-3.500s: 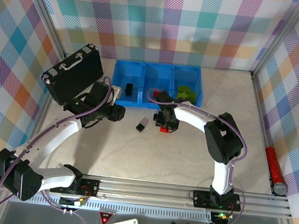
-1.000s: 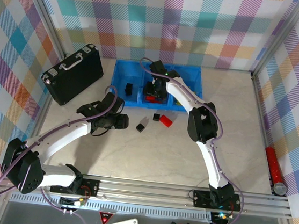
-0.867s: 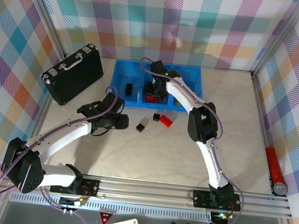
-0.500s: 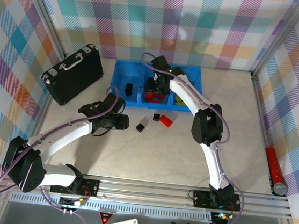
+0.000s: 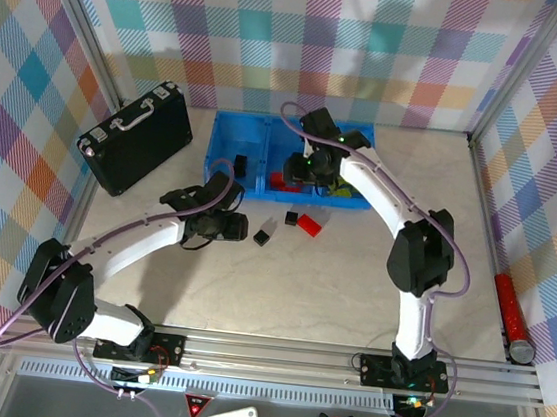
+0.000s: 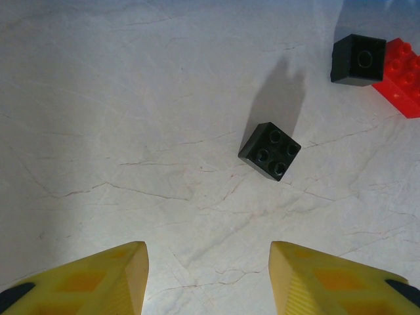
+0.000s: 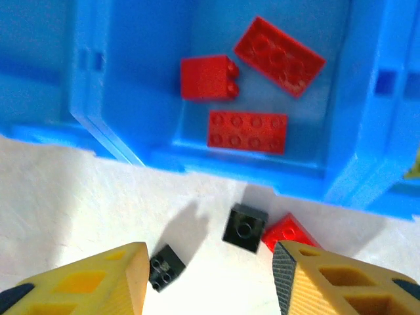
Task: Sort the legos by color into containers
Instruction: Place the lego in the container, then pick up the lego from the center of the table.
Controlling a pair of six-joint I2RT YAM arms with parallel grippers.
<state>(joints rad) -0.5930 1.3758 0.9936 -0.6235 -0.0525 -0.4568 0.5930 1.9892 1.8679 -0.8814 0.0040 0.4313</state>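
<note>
The left gripper [image 6: 207, 279] is about half open, nothing between its yellow fingers [image 6: 92, 279]. It hangs low over the pale table [image 6: 131, 98], just short of a black four-stud brick [image 6: 270, 151] that lies flat, studs up, turned cornerwise to the fingers. Beyond it a black cube [image 6: 357, 59] sits right against a flat red brick [image 6: 401, 75] — whether the two touch I cannot tell.

The right gripper [image 7: 210, 282] is also about half open and empty, held above the table just in front of the near wall of the blue tray [image 7: 216, 161]. It touches nothing. Below it, the tray's middle compartment holds three red pieces. These are a small red block [image 7: 208, 77], a tilted eight-stud brick [image 7: 279, 56] with its long axis running diagonally, and a level eight-stud brick [image 7: 248, 130] lying along the near wall, parallel to it.

From above, the tray's long axis runs left to right along the far side of the table, and a black piece [image 5: 240, 164] lies in its left compartment. The three loose pieces lie close together just in front of the tray, between the two grippers. The table nearer the arm bases is bare. A black briefcase [image 5: 136, 137] lies angled off the tray's left end.
</note>
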